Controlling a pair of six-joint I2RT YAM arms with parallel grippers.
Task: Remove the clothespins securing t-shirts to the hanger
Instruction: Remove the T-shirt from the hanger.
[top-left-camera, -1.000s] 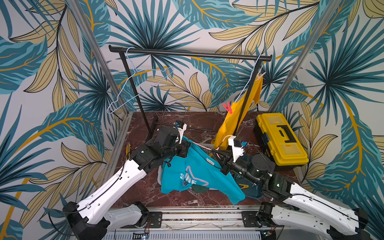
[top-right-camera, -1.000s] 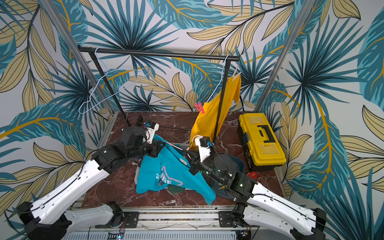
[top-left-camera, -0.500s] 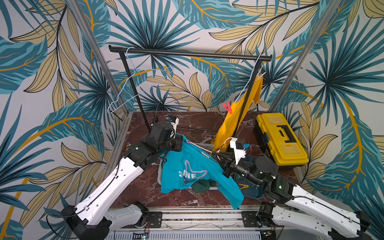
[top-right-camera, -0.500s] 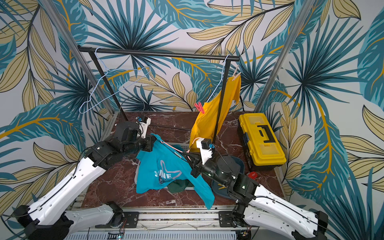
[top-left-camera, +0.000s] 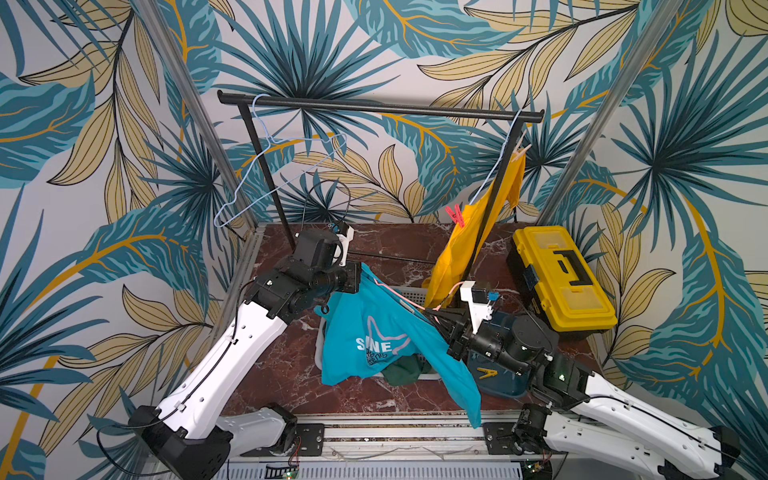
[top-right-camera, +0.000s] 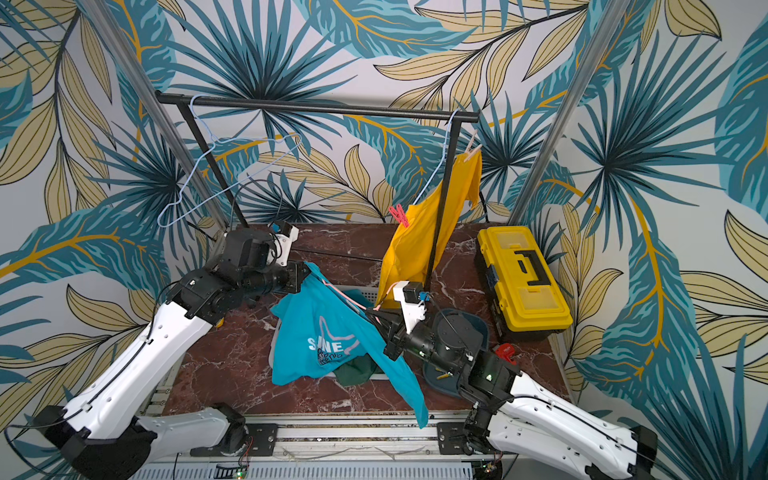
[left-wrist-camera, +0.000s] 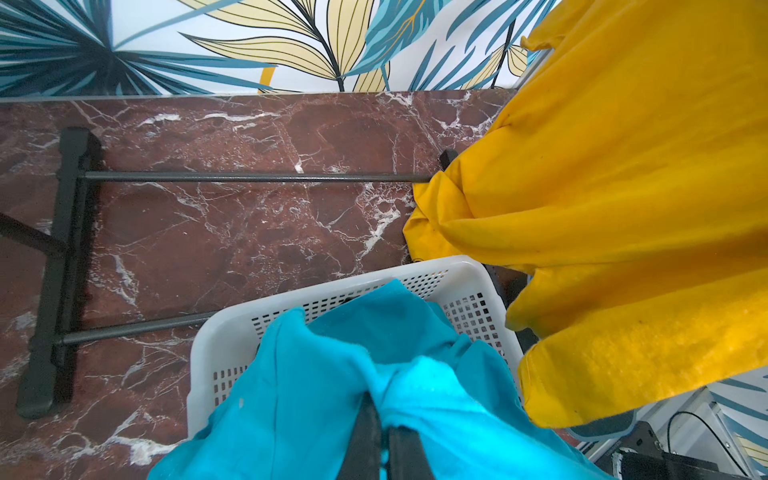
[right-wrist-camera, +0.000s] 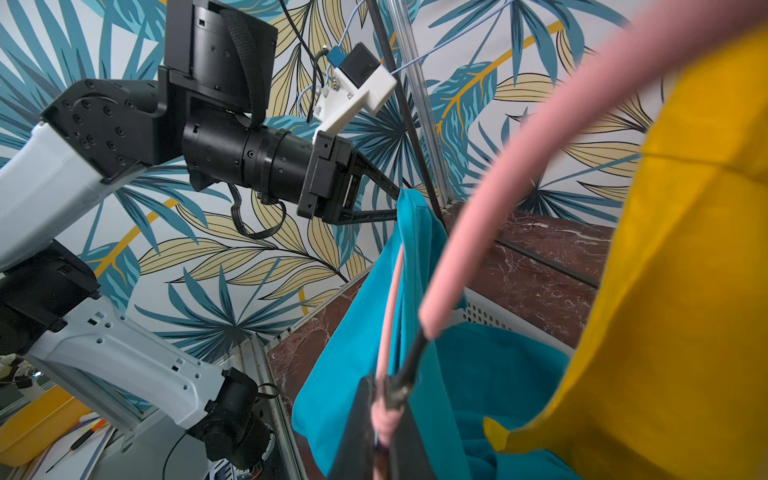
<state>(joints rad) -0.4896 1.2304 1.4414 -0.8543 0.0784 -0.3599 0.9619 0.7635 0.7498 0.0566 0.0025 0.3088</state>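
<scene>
At the left end of the black rail (top-left-camera: 374, 107), a bare blue hanger (top-left-camera: 269, 139) hangs tilted, its long side slanting down toward the far left corner of the marble table (top-left-camera: 291, 365). Below it, the left gripper (right-wrist-camera: 398, 203) reaches in from the left edge, its fingers pressed together on the top corner of the turquoise t-shirt (top-left-camera: 374, 332). The shirt is stretched with its upper edge running down from far left to near right, the pale chest print faces up toward the top views, and one end trails over the front edge. Along that upper edge lies the pink hanger (right-wrist-camera: 455, 257), its long axis on the same slant. The right gripper (top-left-camera: 434, 319) pinches the hanger's wire neck, seen close in the right wrist view. Under the shirt, mid-table, the white basket (left-wrist-camera: 232, 332) holds the dark green t-shirt (top-left-camera: 401, 370), bunched at its near side. Behind, the yellow t-shirt (top-left-camera: 461, 241) hangs from a second blue hanger (top-left-camera: 504, 145) at the rail's right end, draping steeply down to the basket's far rim. A red-pink clothespin (top-left-camera: 456, 215) grips its lower shoulder, handles pointing up and left. A peach clothespin (top-left-camera: 519, 151) grips the upper shoulder, angled up toward the rail. Beneath the right arm, a blue bin (top-left-camera: 494, 382) near the front edge holds a yellow clothespin (top-left-camera: 486, 372) lying flat. The yellow toolbox (top-left-camera: 561, 282) sits along the right edge, its length running far to near.
</scene>
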